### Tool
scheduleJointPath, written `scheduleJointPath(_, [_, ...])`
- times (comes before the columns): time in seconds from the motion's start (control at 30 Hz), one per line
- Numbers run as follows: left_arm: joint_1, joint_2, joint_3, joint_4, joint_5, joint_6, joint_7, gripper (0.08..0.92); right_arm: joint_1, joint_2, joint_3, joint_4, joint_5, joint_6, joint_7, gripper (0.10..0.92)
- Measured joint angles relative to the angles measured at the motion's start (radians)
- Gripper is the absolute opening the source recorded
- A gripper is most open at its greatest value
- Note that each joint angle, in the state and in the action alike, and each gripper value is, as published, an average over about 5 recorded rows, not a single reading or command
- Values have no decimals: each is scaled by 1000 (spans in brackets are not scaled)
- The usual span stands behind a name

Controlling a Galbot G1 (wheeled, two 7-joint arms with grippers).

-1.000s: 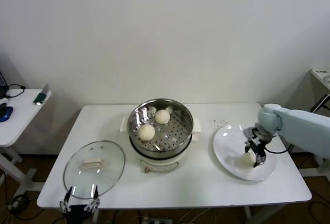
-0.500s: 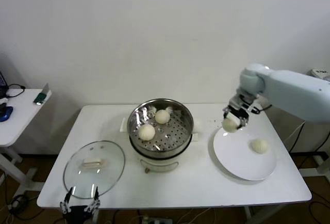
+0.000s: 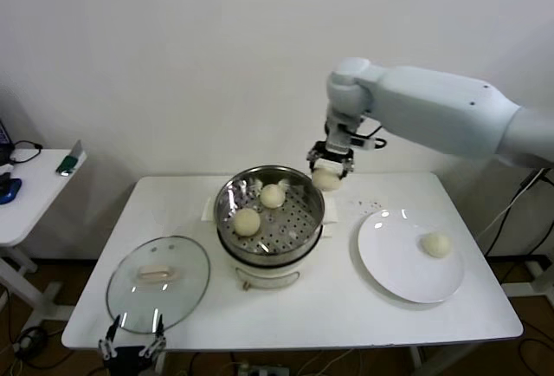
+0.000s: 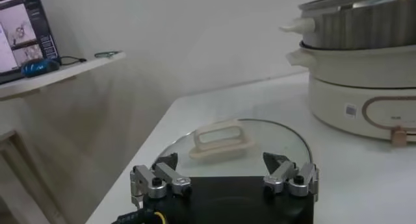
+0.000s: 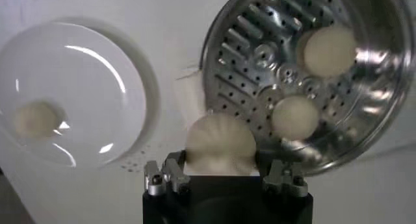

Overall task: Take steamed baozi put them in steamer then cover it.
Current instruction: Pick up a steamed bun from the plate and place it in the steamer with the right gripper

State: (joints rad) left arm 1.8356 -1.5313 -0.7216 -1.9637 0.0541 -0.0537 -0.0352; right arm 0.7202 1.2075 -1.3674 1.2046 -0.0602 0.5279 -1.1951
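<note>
A: Report the right claw [image 3: 328, 171] status.

B: The right claw sits upper centre-right of the head view, above the right rim of the steamer [image 3: 269, 213]. Its fingers are closed on one steamed baozi [image 3: 326, 179], which hangs clear of the tray. In the right wrist view, the same held baozi [image 5: 220, 143] fills the gap between the fingers [image 5: 170, 173], with the perforated tray [image 5: 305, 69] beyond it.

A: Contents of the steamer?

B: Two baozi rest on the tray. One [image 3: 273, 195] lies toward the upper middle of the pot; the other [image 3: 247, 221] lies lower left of it. They are close but apart.

A: Remaining baozi?

B: One baozi [image 3: 435, 244] lies on the white plate [image 3: 398, 268] at centre-right of the head view, toward the plate's right side.

A: Cover location?

B: The glass cover [image 3: 158, 282] lies flat on the white desk [image 3: 338, 315] at lower left of the head view, handle [image 3: 156, 273] up, just beside the steamer base without touching it.

A: Left claw [image 3: 132, 346]?

B: Parked at the bottom left edge of the head view, below the cover. The left wrist view shows its fingers [image 4: 156, 180] spread wide, holding nothing.
</note>
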Motion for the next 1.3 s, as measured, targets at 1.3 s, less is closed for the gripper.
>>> scheduleJointPath(1.3, [-16, 19, 2, 15, -11, 17, 3, 823, -154, 191, -23, 26, -90, 69, 24, 822])
